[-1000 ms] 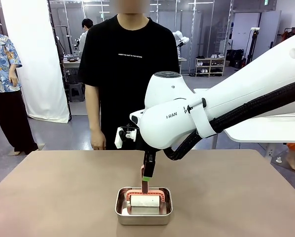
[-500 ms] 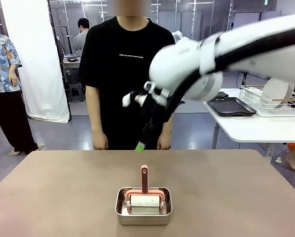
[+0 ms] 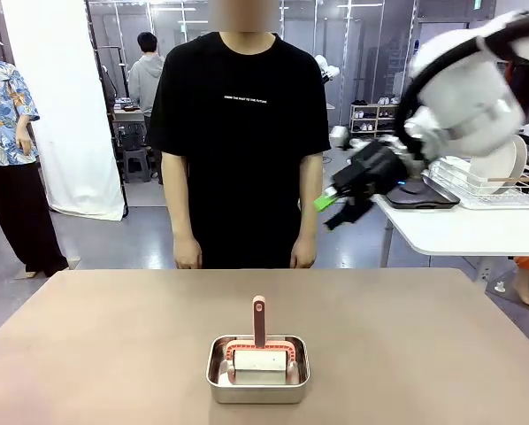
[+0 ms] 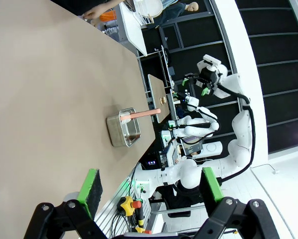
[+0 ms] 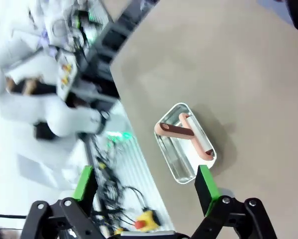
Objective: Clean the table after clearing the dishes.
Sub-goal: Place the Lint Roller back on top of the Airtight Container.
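Only the steel pan (image 3: 257, 370) with its upright roller handle (image 3: 259, 320) interrupts the table (image 3: 96, 345)

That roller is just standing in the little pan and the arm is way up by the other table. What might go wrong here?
The roller stands with its handle upright in the pan; a bump might tip it over. The right end effector, open, hangs high beside the person, so a careless sweep might brush an arm. The pan sits loose on the table and might slide if nudged.
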